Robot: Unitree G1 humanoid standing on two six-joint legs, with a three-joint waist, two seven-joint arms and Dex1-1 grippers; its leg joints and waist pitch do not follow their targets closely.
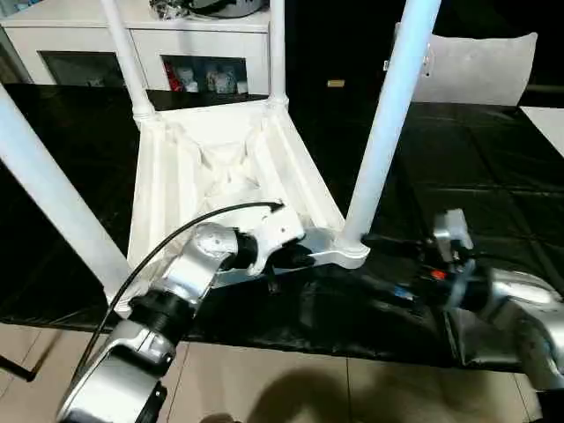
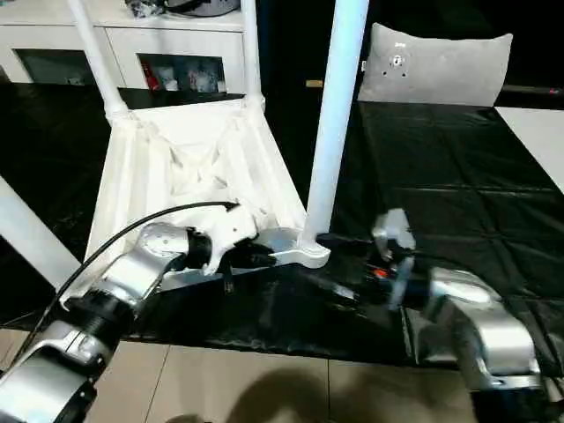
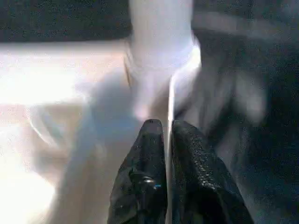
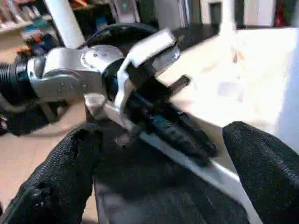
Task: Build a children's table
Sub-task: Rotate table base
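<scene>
Inverted children's table [image 1: 225, 167] lies at the near edge of the black-covered bench [image 1: 476, 167], all four legs [image 1: 388, 123] seated in its corner sockets. Left gripper [image 3: 168, 135] pinches the top's thin rim beside the near-right socket; right gripper [image 4: 159, 154] hangs spread wide, just off that corner. Judgement: keep the rim grip firm and support the corner before any lift or turn.

A black, creased cover [image 1: 476, 176] lies over the bench, reaching its near edge, below which a pale tiled floor [image 1: 352, 392] shows. Beyond the far edge stands a white cabinet [image 1: 141, 44] with glass-fronted compartments holding small, indistinct items. A light grey chair back stands beyond the bench's far edge, at the right, and a white sheet [image 1: 546, 119] lies at the right edge.
</scene>
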